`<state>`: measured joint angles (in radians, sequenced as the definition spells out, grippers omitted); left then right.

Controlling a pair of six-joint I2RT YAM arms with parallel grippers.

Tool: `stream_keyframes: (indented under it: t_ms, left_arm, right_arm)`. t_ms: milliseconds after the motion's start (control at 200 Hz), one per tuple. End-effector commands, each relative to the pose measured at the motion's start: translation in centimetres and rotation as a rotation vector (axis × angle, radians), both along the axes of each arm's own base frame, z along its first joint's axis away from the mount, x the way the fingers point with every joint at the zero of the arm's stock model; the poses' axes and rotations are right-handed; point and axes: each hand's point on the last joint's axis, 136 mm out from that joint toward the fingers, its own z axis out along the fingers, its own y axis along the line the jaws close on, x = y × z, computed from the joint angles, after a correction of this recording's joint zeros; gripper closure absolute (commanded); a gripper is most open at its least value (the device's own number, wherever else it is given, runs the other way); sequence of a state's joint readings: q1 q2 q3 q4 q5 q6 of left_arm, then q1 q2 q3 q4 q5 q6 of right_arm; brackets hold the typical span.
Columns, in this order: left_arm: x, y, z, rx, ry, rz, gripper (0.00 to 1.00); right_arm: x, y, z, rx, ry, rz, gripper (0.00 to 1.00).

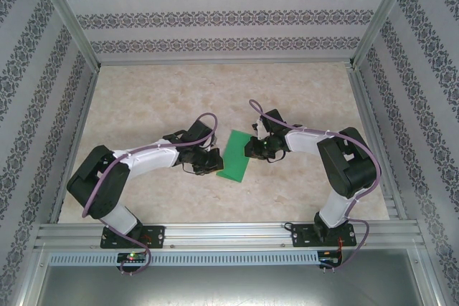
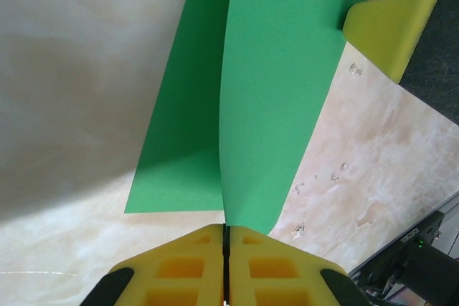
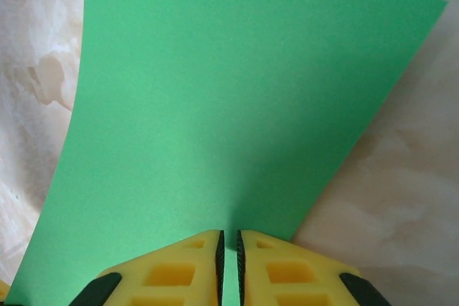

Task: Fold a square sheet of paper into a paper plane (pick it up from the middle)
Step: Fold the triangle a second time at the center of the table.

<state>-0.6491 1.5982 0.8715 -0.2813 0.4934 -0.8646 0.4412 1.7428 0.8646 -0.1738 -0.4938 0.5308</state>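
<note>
**Marbled table, green sheet pinched on the left, pressed down on the right**

The pale marbled table [image 1: 215, 98] is sitting inside a booth of patterned walls [image 1: 215, 19], and the square sheet of paper [image 1: 234, 155] is lying near its middle, between the two arms.

The main risk, as I judge it, is the paper sliding out of a pinch or creasing in the wrong place. Both grippers are sitting right at the sheet's edges, and only the left one is clamping, on a thin strip. If the arms are pulling apart or lifting unevenly, the thin sheet could slip free, buckle or tear. In the left wrist view the upper layer's free edge is running away from the fingers over the lower layer, one side bright and the other shaded. I cannot tell whether the fold is a set crease or only a curl. Pressing it down off-centre would be giving the plane a lopsided fold.

The left gripper [image 2: 226, 231] is closed tight, its yellow fingers meeting with the sheet's left edge coming out of the seam between them. The right gripper [image 3: 229, 236] is pressing down on the paper at the opposite, right edge, its jaws showing only a narrow slit with green paper inside it
</note>
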Motion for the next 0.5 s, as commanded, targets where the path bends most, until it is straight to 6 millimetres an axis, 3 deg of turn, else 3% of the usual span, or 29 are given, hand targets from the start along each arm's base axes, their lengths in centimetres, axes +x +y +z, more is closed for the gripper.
stream_keyframes:
  t_ms: [0, 495]
  left_arm:
    - [0.1, -1.2, 0.3, -0.002, -0.005, -0.039, 0.91]
    - [2.3, -4.7, -0.2, -0.033, -0.004, -0.081, 0.91]
  right_arm:
    - [-0.2, 0.2, -0.4, 0.002, -0.005, 0.02, 0.85]
    - [-0.4, 0.6, -0.6, 0.016, -0.004, 0.034, 0.86]
